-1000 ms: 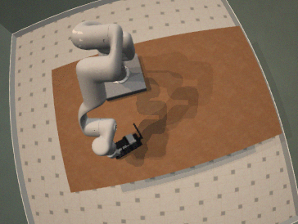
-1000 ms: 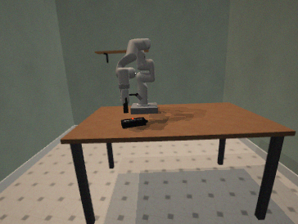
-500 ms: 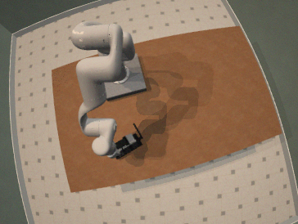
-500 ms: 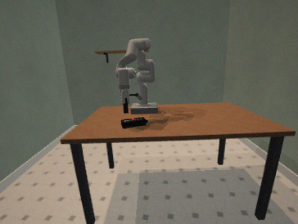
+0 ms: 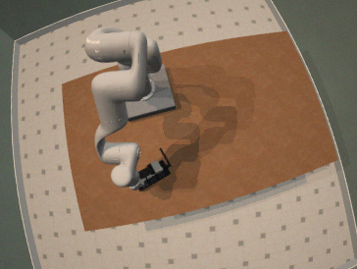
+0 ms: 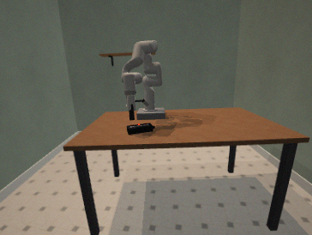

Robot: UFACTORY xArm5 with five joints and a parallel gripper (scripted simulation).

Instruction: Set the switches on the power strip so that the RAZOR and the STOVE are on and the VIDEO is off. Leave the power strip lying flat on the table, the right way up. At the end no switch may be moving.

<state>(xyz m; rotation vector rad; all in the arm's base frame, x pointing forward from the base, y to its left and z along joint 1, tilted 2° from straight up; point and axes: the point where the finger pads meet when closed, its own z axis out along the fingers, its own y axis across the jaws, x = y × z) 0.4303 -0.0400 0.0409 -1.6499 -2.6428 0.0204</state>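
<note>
The black power strip [image 6: 141, 128] lies flat on the brown table near its left front part. One switch near its middle glows orange-red. In the overhead view the strip [image 5: 156, 173] is largely covered by my wrist, and the switch labels are too small to read. My gripper [image 6: 131, 114] points straight down with its fingers shut and empty. It hangs a little above the table, behind the strip's left end. In the overhead view the gripper is hidden under the arm.
The arm's grey base plate [image 5: 149, 96] stands at the back middle of the table. A small wall shelf [image 6: 115, 55] hangs behind the arm. The table's left edge is close to the strip.
</note>
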